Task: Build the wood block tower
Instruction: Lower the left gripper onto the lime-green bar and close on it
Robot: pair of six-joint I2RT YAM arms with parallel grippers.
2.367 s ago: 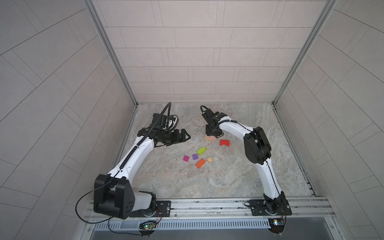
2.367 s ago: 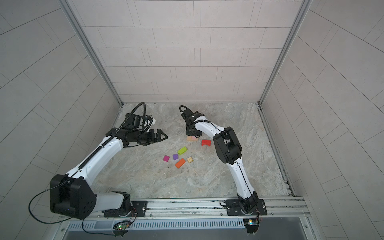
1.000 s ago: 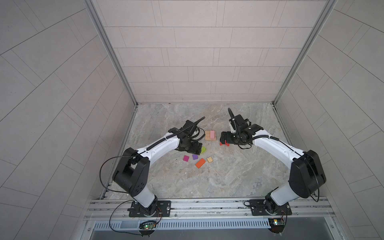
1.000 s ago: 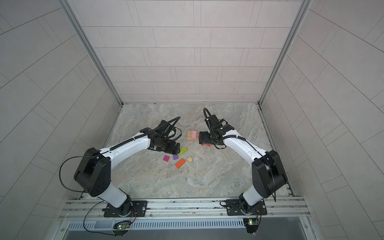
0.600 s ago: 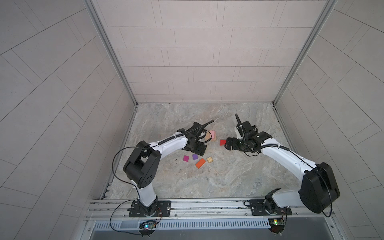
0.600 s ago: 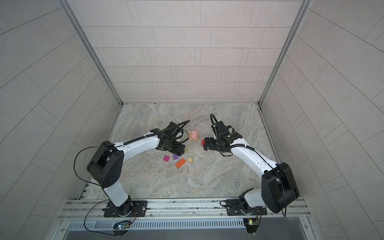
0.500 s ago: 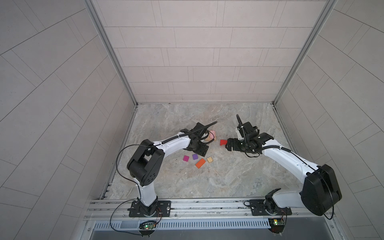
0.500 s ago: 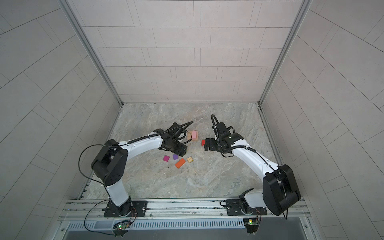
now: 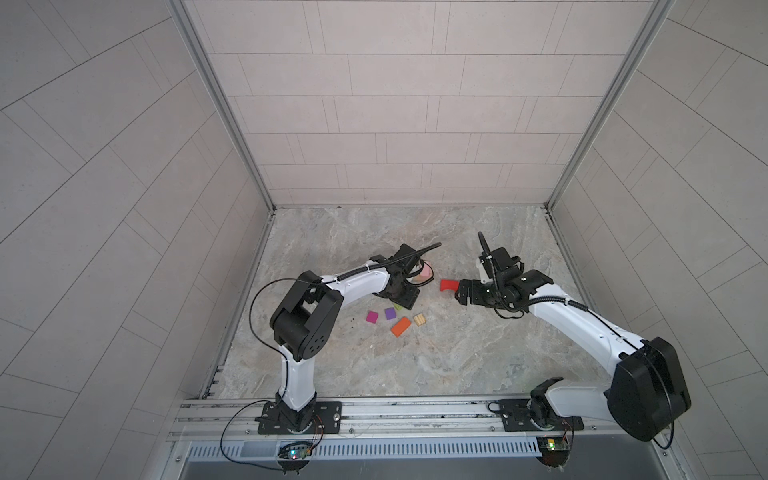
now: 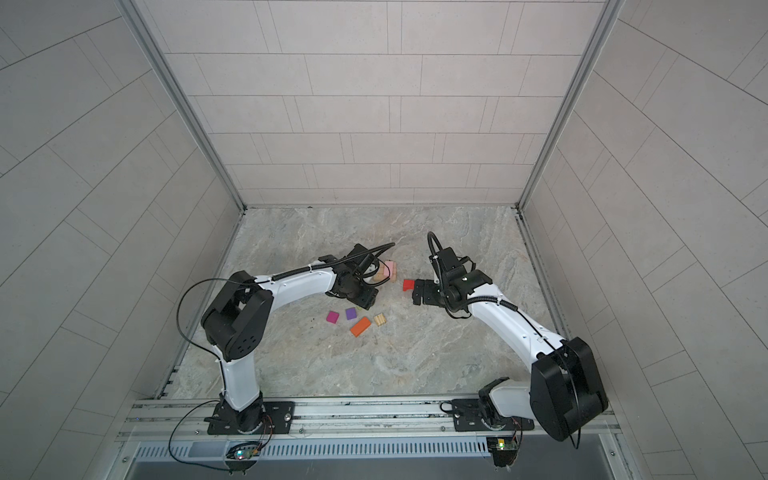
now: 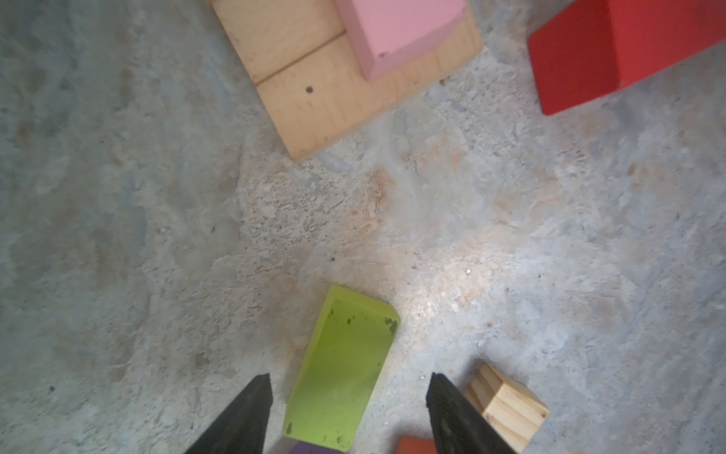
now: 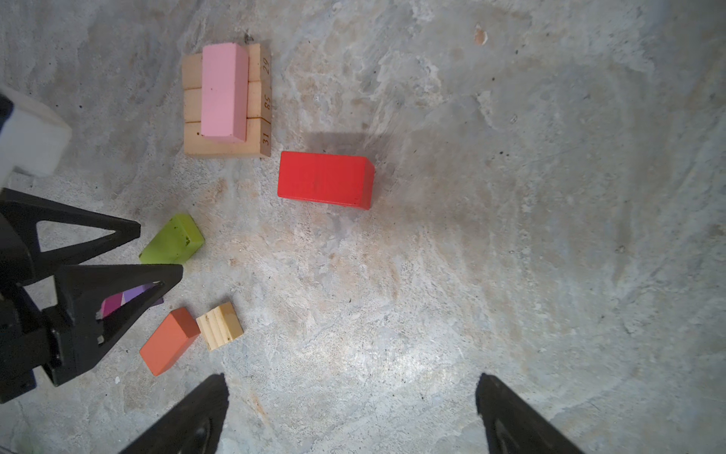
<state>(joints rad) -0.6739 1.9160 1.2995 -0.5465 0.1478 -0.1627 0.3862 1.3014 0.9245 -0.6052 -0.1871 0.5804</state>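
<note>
Three tan bars (image 12: 257,137) down, pink block (image 12: 222,90) on top: tower (image 10: 387,271) barely started, green block (image 11: 345,353) looks next.
Left gripper (image 11: 349,375) straddles the green block, flat on the tabletop (image 12: 510,236) near the bars; jaws apart, gap each side, nothing gripped. Right gripper (image 12: 350,375) spread wide, empty, by the red block (image 12: 324,179), which lies near the bars. Orange block (image 12: 169,342), ridged tan piece (image 12: 220,326), magenta cube (image 10: 332,317) and purple cube (image 10: 351,313) loose nearby. Green: painted wood, so I'd guess light, rigid, slick paint; pinch the two long faces mid-length, square on, or it yaws. Seat it beside pink softly; bars underneath are probably loose and could slide.
</note>
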